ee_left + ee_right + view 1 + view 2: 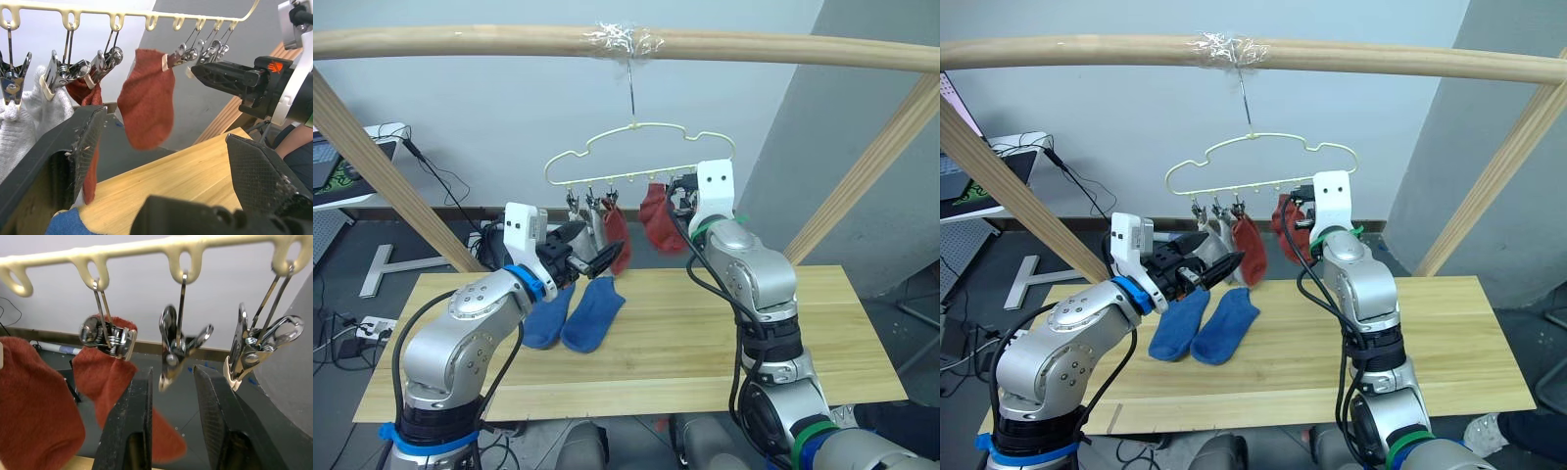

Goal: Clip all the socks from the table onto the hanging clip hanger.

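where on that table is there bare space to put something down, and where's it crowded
The table is bare wood across its right half, from the right arm out to the right edge, and along the near edge. It is crowded at the left rear: two blue socks lie there beside the open left gripper, under the hanger with its hung socks.

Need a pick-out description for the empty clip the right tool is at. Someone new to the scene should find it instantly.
Start at the wooden pole across the top; the cream clip hanger hangs from it. Follow its row of clips toward the robot's right, past the second rust-red sock. The clip is the next one, right above the right tool; unlike the sock-holding clip beside it, it hangs empty.
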Robot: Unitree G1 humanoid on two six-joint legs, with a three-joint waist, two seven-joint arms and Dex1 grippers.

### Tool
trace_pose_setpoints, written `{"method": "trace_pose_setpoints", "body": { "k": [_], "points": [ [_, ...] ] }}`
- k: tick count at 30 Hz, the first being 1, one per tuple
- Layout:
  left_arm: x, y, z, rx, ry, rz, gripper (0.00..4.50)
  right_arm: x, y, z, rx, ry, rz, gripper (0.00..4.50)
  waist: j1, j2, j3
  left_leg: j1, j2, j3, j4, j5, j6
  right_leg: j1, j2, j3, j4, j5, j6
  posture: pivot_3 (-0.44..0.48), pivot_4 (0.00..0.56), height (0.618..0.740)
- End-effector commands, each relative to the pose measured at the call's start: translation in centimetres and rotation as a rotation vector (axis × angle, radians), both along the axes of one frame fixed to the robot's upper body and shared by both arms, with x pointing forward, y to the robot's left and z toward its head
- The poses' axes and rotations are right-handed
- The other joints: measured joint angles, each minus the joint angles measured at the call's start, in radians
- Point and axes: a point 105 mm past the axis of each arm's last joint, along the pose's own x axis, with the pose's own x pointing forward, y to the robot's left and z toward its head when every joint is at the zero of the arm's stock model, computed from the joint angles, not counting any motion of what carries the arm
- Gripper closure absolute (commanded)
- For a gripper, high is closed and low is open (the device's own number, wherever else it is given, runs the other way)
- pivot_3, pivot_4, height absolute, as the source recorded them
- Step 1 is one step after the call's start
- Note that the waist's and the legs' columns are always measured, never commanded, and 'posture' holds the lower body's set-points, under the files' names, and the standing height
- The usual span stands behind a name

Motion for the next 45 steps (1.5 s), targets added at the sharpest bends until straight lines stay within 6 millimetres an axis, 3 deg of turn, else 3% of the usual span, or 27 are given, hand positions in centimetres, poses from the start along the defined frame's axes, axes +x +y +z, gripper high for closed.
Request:
{"method": "trace_pose_setpoints", "body": {
  "k": [1,19,45],
  "points": [
    [-0.2,0.0,1.5,-0.004,-0.068,0.002,0.00,0.2,0.1,1.7,0.014,-0.064,-0.007,2.39,0.000,0.000,0.000,0.000,0.000,0.000,0.000,0.000,0.000,0.000,0.000,0.000,0.000,0.000,0.000,-0.050,0.144,0.740],
    [-0.2,0.3,1.5,-0.001,-0.075,0.028,0.00,2.6,0.7,3.1,0.014,-0.121,-0.009,2.39,0.002,0.000,0.000,0.000,0.000,0.000,0.000,0.000,0.000,0.000,0.000,0.000,0.000,0.000,0.000,-0.026,0.132,0.740],
    [-0.5,0.4,1.1,-0.006,-0.069,0.046,0.00,3.2,1.3,3.8,0.015,-0.146,0.006,2.39,0.010,0.000,-0.001,0.000,0.000,0.000,0.001,0.000,0.000,0.000,0.000,0.000,0.001,0.000,0.000,-0.015,0.127,0.740]
  ]
}}
